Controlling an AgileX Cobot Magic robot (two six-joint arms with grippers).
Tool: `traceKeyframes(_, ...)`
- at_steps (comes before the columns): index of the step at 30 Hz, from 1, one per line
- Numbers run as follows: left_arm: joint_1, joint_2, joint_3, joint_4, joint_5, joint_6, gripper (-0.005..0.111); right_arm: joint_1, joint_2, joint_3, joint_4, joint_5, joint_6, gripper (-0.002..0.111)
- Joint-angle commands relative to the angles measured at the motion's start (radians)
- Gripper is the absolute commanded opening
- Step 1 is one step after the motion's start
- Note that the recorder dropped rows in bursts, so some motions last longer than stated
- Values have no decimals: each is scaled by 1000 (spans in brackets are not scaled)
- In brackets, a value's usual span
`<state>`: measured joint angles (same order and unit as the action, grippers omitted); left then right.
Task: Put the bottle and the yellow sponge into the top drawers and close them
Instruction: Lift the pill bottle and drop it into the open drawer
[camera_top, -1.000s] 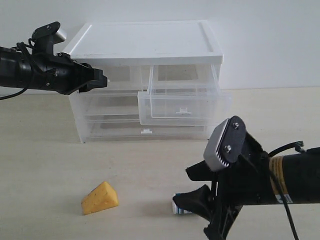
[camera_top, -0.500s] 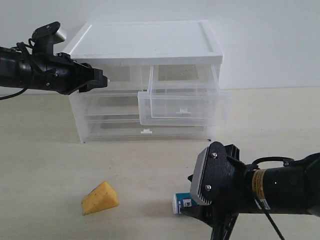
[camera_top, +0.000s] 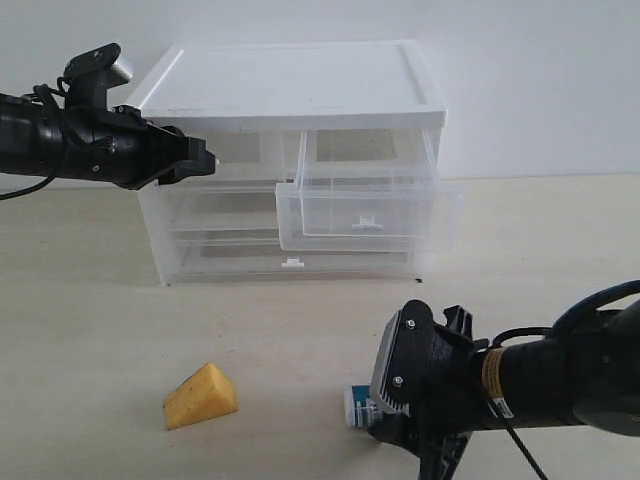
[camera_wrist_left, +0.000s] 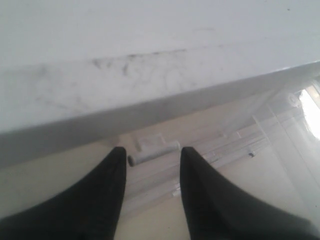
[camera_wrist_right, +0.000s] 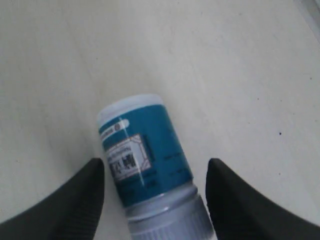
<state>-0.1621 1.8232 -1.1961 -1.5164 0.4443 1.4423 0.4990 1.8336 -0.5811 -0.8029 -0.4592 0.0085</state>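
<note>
While flat — bottle (camera_wrist_right: 141, 156), cap toward right gripper (camera_wrist_right: 155, 167)

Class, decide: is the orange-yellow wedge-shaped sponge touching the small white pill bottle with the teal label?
Apart. The exterior view shows bare beige tabletop between the yellow sponge and the bottle.

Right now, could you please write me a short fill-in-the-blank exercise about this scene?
1. The bottle lies on its ____.
2. The right gripper is ____, with one finger on each side of the bottle and not touching it.
3. The yellow sponge rests on the ____, not in a drawer.
4. The pulled-out top drawer is the ____ one in the exterior view.

Missing words: side; open; table; right.
</note>
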Motion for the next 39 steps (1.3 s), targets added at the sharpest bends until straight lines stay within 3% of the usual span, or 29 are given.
traceKeyframes(1, 12, 7, -24, -57, -104, 7, 37, -2, 4, -5, 5, 9, 29, 54)
traceKeyframes(2, 12, 7, -24, -57, -104, 7, 37, -2, 4, -5, 5, 9, 44, 54)
traceKeyframes(4, 12, 7, -24, -57, -104, 7, 37, -2, 4, -5, -8, 11, 80, 42)
traceKeyframes(7, 12, 7, -24, -57, -104, 7, 37, -2, 4, -5, -96, 23, 171, 0)
traceKeyframes(12, 12, 7, -24, -57, -104, 7, 37, 0, -60, -5, -253, -46, 397, 0)
traceKeyframes(18, 12, 7, -24, -57, -107, 11, 37, 0, -367, -39, -401, -195, 848, 0)
traceKeyframes(26, 12, 7, -24, -57, -98, 13, 37, 0, -520, -211, -401, -24, 1035, 0)
traceKeyframes(39, 12, 7, -24, -54, -71, 13, 37, -2, -307, -490, -399, 285, 1149, 0)
